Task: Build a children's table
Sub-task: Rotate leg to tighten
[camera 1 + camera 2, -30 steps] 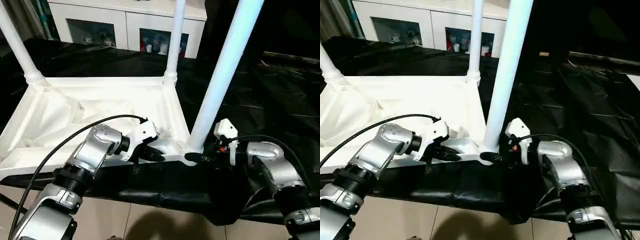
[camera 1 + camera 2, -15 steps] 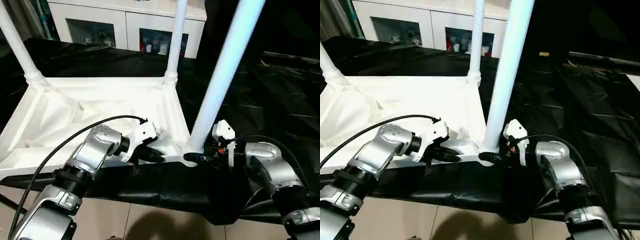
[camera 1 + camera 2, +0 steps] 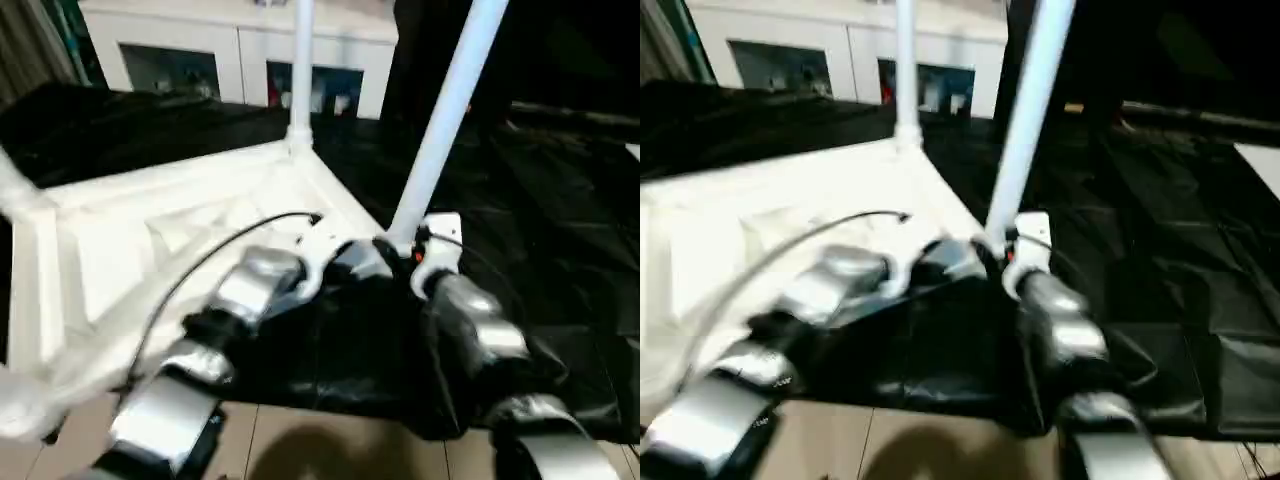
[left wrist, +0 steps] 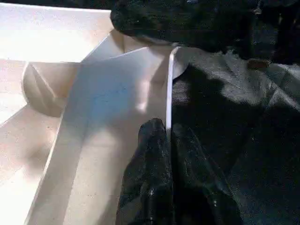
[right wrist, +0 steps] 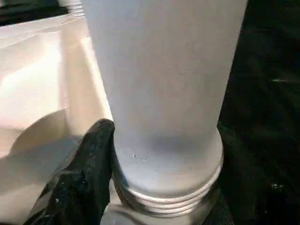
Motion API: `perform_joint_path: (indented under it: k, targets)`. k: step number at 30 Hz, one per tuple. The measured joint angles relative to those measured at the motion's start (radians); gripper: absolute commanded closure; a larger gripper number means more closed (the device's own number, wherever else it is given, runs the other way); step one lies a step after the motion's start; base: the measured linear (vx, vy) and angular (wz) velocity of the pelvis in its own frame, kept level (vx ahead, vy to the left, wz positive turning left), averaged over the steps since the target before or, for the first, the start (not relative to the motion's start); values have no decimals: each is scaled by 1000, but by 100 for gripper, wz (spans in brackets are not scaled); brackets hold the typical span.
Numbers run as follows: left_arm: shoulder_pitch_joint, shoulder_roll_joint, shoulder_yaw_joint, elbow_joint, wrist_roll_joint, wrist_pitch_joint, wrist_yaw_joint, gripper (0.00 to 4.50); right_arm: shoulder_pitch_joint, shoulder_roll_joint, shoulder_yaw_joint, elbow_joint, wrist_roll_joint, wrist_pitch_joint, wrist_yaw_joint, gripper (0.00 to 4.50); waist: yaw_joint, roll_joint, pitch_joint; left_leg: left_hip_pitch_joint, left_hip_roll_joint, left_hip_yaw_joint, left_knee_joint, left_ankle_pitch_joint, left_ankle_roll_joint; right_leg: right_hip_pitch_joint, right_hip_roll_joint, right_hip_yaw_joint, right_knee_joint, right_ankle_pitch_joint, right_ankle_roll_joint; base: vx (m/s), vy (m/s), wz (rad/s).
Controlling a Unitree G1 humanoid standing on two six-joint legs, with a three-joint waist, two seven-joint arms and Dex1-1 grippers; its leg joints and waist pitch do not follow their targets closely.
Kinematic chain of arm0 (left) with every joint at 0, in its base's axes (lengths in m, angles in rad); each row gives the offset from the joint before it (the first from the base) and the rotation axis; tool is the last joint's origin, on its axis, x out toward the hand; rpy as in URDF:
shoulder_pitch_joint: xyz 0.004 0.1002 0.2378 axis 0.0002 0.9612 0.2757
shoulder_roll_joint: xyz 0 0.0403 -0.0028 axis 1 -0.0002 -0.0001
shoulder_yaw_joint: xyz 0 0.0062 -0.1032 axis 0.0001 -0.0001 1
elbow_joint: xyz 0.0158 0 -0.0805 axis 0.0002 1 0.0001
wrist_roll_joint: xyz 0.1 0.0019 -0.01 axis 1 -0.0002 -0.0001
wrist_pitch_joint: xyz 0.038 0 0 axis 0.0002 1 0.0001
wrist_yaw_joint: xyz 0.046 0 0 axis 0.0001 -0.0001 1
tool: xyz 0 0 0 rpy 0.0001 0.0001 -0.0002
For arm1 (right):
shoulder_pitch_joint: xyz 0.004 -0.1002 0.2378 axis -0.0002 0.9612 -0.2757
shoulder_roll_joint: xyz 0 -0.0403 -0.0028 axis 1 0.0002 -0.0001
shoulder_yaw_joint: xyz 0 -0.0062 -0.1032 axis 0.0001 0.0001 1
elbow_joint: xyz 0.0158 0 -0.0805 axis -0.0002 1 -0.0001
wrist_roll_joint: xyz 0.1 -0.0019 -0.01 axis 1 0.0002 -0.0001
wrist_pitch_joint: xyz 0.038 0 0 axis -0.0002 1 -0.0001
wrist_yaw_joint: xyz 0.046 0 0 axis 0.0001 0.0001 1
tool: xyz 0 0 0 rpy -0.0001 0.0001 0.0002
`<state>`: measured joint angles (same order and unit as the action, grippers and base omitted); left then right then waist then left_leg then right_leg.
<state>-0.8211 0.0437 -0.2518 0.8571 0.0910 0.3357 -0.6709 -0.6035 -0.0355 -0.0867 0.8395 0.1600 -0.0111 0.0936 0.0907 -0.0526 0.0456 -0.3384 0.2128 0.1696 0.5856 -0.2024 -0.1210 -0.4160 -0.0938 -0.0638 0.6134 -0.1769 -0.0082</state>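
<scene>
The children's table (image 3: 150, 215) lies upside down on the black-covered work table (image 3: 560, 200), ribbed underside up, so its corner sockets face upward to take the legs. The right-hand leg (image 3: 440, 120) stands in its corner socket, and both pincers work at that corner.

The left gripper (image 4: 168, 140) is clenched on the thin side rim (image 4: 168, 89) of the tabletop; in the left wrist view the white edge runs straight out from between its two black fingers (image 4: 150, 173). Just beyond its tips sits the corner socket. This pinch most likely helps to turn the whole table.

The right gripper (image 5: 161, 154) is closed around the base of the right-hand leg, one finger (image 5: 84, 173) pressed against the tube just above the threaded collar (image 5: 168, 197), which sits at the socket. Holding low looks meant for pulling the table round by its leg.

Both silver forearms reach forward and converge, the left forearm (image 3: 250, 290) angling inward, the right forearm (image 3: 475, 325) coming nearly straight in. A far leg (image 3: 300, 70) stands well beyond both grippers.
</scene>
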Motion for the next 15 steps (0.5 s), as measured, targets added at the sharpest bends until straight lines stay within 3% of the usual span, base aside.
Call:
perform_joint_path:
  k: [1,3,6,7,11,15]
  targets:
    - [-5,-3,0,13,3,-10,0,450,-1,5,4,2,-14,-4,-5,178,0,0,0,0,0,0,0,0,0,1,0,0,0,0,0,0,0,0]
    - [-9,-6,0,24,4,-17,1,450,0,4,6,8,-22,-13,5,108,0,0,0,0,-1,0,0,0,-1,2,0,1,-1,0,0,0,0,0]
    - [-14,9,2,34,8,-33,21,450,19,-1,17,1,-21,-37,80,102,-6,-1,0,-1,-1,-1,0,-1,-1,1,0,1,-1,1,1,0,0,0]
    - [-15,19,5,38,9,-42,23,450,32,-10,23,-8,-13,-46,125,73,-9,-2,1,-1,-1,-1,0,0,0,0,0,1,-1,2,1,0,0,0]
    - [-15,41,10,39,8,-57,-8,450,50,-64,47,-31,5,-41,275,47,-13,-3,1,-1,-1,-1,-2,1,2,-2,1,1,-1,2,2,0,0,0]
    - [20,98,3,-22,-3,-58,-139,450,87,-185,94,-117,10,-1,506,31,-8,-3,1,-1,0,-1,-6,2,4,-2,2,0,-1,1,2,0,0,0]
